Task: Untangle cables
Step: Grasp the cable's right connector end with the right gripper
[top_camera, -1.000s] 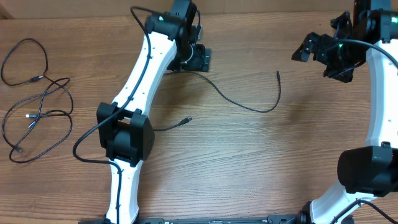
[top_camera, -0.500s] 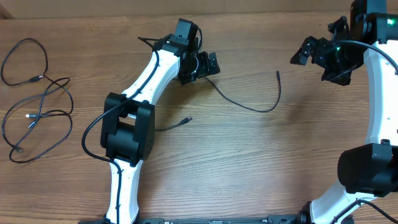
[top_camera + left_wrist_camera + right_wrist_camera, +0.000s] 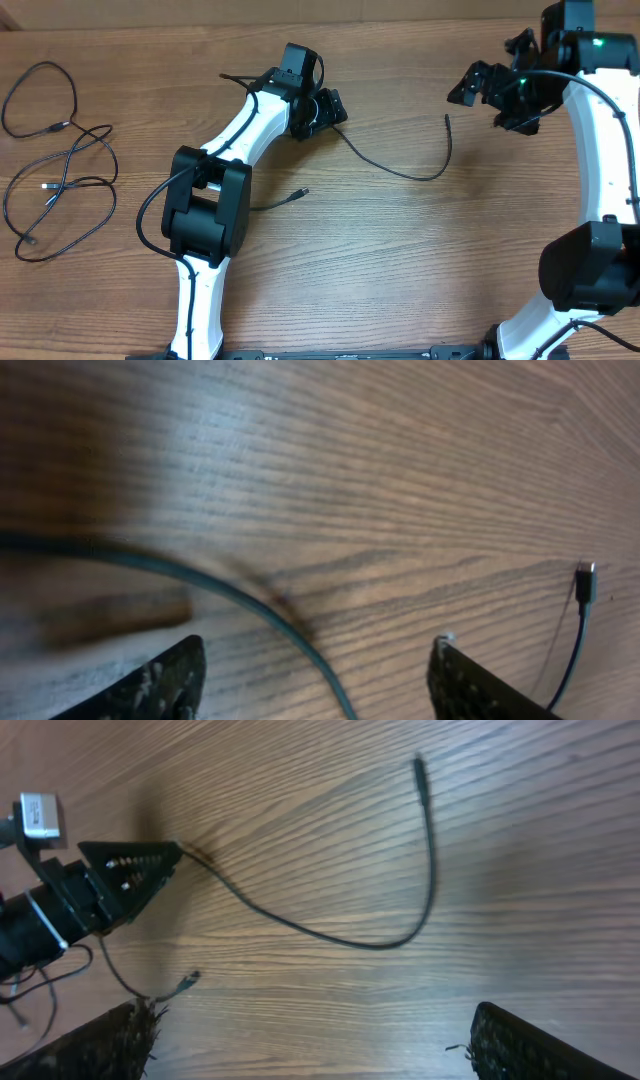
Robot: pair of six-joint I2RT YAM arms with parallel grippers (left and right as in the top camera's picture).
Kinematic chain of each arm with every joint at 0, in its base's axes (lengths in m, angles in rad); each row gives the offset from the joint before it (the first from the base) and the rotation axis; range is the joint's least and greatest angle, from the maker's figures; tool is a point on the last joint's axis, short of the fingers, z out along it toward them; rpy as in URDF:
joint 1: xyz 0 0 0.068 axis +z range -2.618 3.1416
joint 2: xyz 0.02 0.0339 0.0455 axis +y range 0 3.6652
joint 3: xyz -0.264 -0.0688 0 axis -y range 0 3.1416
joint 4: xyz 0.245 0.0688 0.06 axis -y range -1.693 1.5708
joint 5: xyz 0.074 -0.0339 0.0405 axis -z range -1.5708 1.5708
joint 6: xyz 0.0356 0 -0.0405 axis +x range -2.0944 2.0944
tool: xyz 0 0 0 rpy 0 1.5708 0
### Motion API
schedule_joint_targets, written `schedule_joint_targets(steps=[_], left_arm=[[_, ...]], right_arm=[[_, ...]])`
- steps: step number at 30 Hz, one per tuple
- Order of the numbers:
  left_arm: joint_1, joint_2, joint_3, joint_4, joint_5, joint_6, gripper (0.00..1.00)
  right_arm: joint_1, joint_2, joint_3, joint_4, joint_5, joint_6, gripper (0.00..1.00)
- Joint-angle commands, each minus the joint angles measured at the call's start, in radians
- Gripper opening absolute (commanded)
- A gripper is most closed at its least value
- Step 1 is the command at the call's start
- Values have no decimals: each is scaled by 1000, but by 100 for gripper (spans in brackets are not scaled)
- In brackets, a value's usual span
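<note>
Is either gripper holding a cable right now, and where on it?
Nothing is held. The left gripper is open astride the loose cable; the right gripper is open and empty.

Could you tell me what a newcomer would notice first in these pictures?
The tangle of thin black cables at the far left of the overhead view catches the eye first. Next is one cable lying apart in the middle, curving from between the open left fingers towards the right. The right fingers, also open, hover at the top right, holding nothing.
</note>
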Motion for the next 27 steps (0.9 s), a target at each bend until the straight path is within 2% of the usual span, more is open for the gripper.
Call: schedule_joint_targets(steps=[1,6,16,22,27], left_arm=[[1,-9,-22,21,-34,-26,68],[1,-9,-22,33,-63,-25,63],[-2,-8,-76,64,-82,-26,61],[-1,-8,-101,99,-85,-24,60],[-1,-7,-101,112,-135,-11,53]], right_arm=[[3,-1,-26,26,-42,-8,98],[19,-1,-55,68,-47,-3,98],[98,-1,-133,186,-57,32,98],[136,-1,-176,242,-64,37,96],[147,-1,-194,283,-64,38,89]])
